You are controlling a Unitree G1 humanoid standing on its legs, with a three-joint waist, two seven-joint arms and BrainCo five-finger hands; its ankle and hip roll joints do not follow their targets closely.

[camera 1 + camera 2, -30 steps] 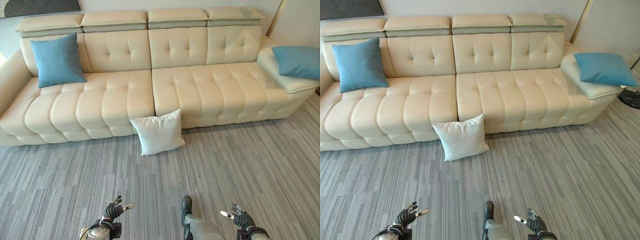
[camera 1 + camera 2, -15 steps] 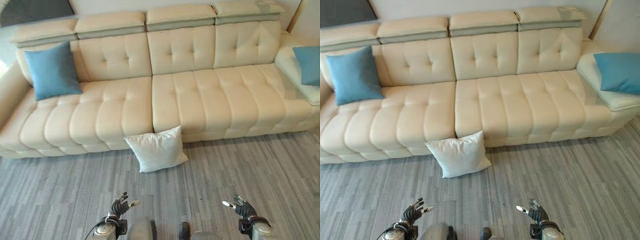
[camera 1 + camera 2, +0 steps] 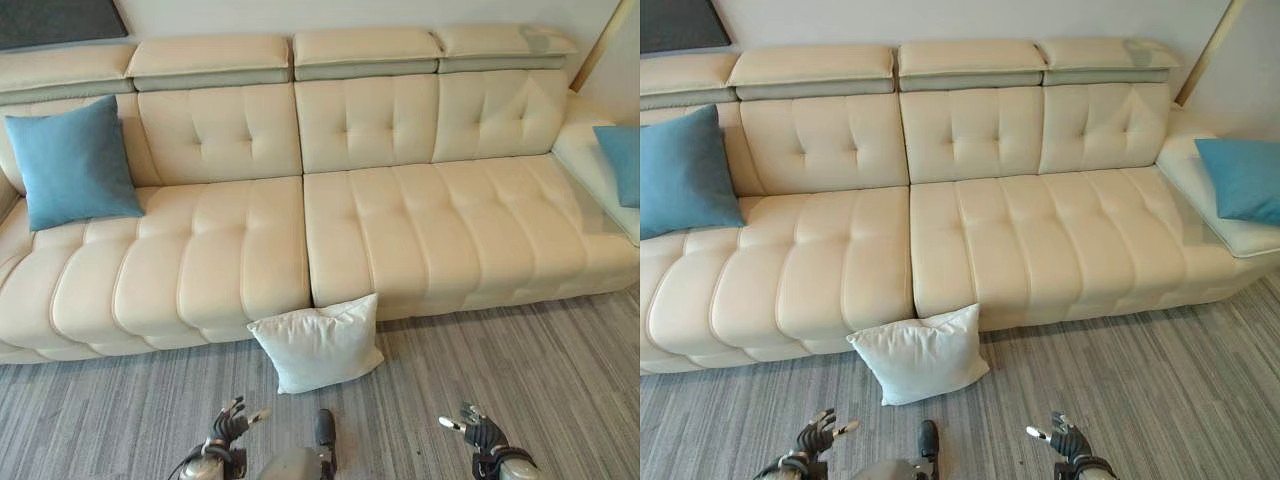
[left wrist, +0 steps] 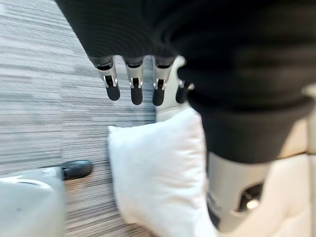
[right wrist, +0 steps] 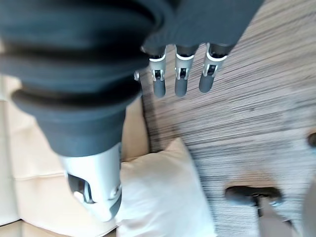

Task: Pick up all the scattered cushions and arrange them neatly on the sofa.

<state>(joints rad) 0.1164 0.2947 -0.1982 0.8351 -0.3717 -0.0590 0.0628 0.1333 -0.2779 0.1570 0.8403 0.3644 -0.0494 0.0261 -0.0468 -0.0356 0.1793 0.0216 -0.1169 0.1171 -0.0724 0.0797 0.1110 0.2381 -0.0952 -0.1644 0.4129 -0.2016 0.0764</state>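
Note:
A white cushion leans against the front of the cream sofa on the grey floor, near the seam between its two seats. A blue cushion stands upright against the sofa's left backrest. Another blue cushion lies on the sofa's right end section. My left hand hangs low, short of the white cushion and to its left, fingers relaxed and empty. My right hand hangs low to the cushion's right, also open. The white cushion shows past my left fingers in the left wrist view and again as white cushion in the right wrist view.
Grey striped carpet spreads in front of the sofa. A dark panel hangs on the wall behind the sofa's left end. The sofa's seats between the blue cushions are bare.
The camera has moved closer to the sofa, so the white cushion now lies lower and nearer to my hands. Both hands stay low and open.

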